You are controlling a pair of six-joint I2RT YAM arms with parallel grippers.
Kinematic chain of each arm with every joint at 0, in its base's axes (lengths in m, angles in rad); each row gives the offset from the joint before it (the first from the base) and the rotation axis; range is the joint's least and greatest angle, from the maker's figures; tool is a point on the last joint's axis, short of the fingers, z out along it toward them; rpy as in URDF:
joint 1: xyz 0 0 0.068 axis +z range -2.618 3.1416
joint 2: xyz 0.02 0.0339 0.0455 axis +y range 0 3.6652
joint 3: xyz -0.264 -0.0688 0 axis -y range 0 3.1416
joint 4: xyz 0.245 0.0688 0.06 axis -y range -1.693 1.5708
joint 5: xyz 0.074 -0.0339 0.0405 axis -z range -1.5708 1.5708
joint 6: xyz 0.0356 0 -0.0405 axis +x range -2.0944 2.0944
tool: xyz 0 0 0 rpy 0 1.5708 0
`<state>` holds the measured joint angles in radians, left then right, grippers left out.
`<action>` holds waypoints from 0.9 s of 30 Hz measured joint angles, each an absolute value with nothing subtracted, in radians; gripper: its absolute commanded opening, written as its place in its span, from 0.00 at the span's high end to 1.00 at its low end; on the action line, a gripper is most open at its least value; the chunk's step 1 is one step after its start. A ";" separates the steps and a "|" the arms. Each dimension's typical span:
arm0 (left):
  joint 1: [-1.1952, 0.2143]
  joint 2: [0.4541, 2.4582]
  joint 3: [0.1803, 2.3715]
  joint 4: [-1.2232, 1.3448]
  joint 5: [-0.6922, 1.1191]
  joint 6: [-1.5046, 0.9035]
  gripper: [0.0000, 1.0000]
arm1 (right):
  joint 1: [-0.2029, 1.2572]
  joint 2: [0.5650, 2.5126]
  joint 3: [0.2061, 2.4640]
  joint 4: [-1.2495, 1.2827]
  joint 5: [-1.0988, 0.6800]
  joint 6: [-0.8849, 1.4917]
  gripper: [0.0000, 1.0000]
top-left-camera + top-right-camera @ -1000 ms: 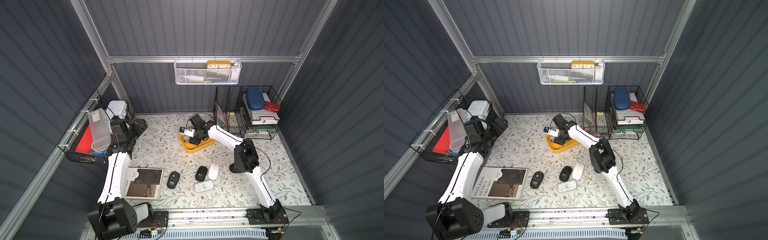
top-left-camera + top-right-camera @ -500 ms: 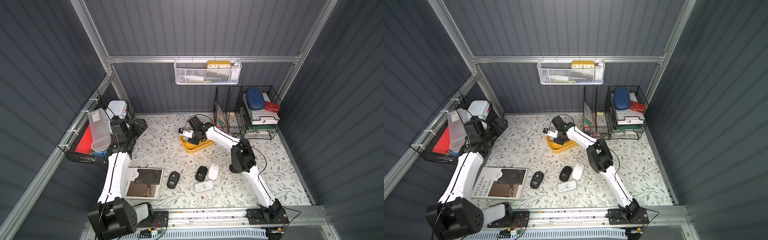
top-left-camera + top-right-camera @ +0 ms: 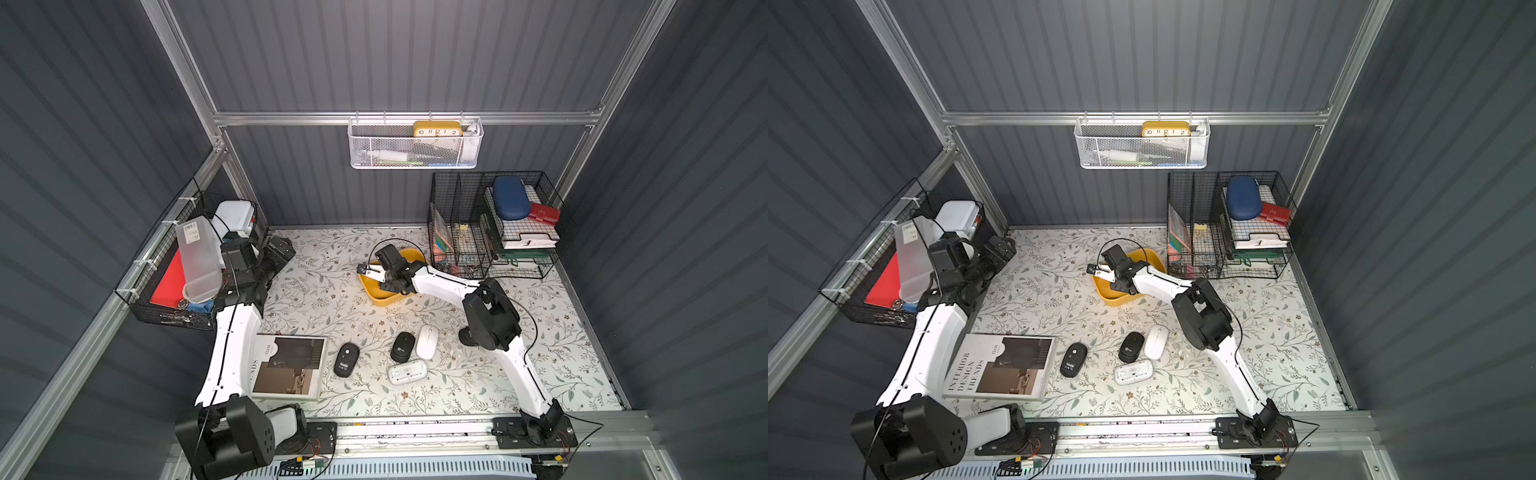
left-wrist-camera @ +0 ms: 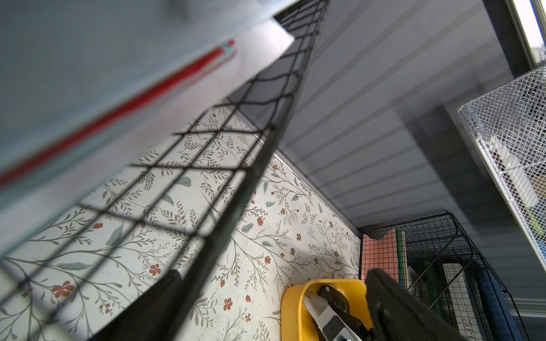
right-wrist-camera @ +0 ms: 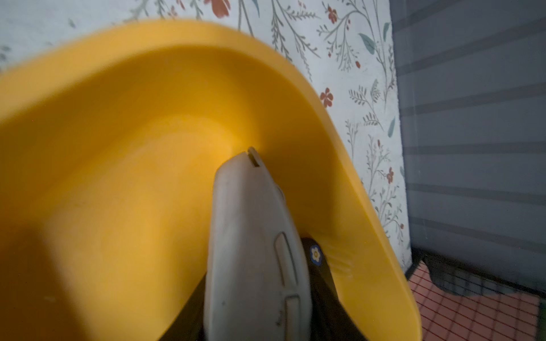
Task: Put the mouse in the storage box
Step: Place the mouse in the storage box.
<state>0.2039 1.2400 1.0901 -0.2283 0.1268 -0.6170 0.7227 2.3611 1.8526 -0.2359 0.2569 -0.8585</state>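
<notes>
Your right claw (image 5: 254,295) is clenched on the grey mouse (image 5: 251,221); the mouse sticks out from between its fingers, with the nose inside the yellow storage box (image 5: 103,103), near one wall. In both top views this box sits on the worktop (image 3: 324,299) a little below the centre of the frame, and your left claw (image 3: 282,251), at middle left, is spread wide with nothing in it.
</notes>
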 measured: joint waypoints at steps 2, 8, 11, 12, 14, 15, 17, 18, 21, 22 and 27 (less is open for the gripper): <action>0.204 1.240 1.090 -0.228 0.127 -0.617 0.01 | 0.725 2.357 1.820 -0.183 0.292 -0.883 0.74; 0.204 1.240 1.090 -0.228 0.126 -0.617 0.01 | 0.742 2.355 1.797 -0.119 0.349 -0.926 0.51; 0.204 1.240 1.090 -0.228 0.123 -0.617 0.01 | 0.746 2.351 1.791 -0.123 0.342 -0.916 0.43; 0.204 1.240 1.090 -0.228 0.121 -0.617 0.01 | 0.748 2.349 1.789 -0.128 0.337 -0.912 0.41; 0.204 1.240 1.090 -0.228 0.119 -0.614 0.01 | 0.751 2.345 1.789 -0.141 0.325 -0.903 0.39; 0.204 1.240 1.090 -0.228 0.118 -0.614 0.01 | 0.752 2.341 1.789 -0.152 0.314 -0.897 0.38; 0.204 1.240 1.090 -0.228 0.117 -0.614 0.01 | 0.755 2.328 1.787 -0.177 0.296 -0.890 0.38; 0.204 1.240 1.090 -0.228 0.115 -0.614 0.01 | 0.756 2.320 1.787 -0.191 0.288 -0.884 0.38; 0.204 1.240 1.090 -0.228 0.110 -0.613 0.01 | 0.758 2.299 1.789 -0.231 0.266 -0.867 0.38; 0.204 1.240 1.090 -0.228 0.109 -0.613 0.01 | 0.759 2.295 1.792 -0.247 0.260 -0.860 0.38; 0.204 1.240 1.090 -0.226 0.107 -0.611 0.01 | 0.760 2.267 1.802 -0.318 0.215 -0.812 0.30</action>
